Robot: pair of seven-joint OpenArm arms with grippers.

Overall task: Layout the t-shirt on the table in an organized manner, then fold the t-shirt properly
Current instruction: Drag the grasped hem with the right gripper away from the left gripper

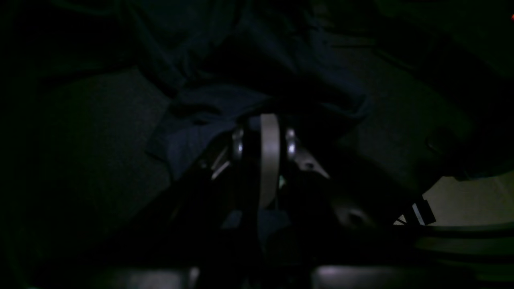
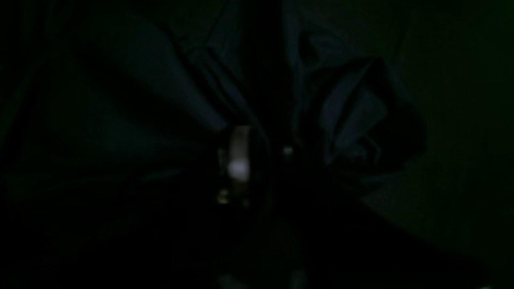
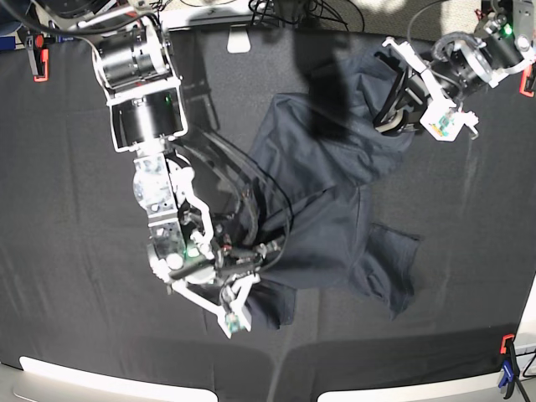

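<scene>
The right pincer is working the crumpled t-shirt [image 3: 335, 209] on the table [image 3: 67, 251].
We are seeing the shirt bunched right of center on the black table, one part trailing toward the near right. The right pincer [image 3: 260, 251] is sitting at the shirt's near-left edge; its wrist view is dark, and the jaws are nearly shut, though we cannot tell whether they are moving. The left pincer [image 1: 268, 120] is pinched together above the shirt's cloth at the far right.
</scene>
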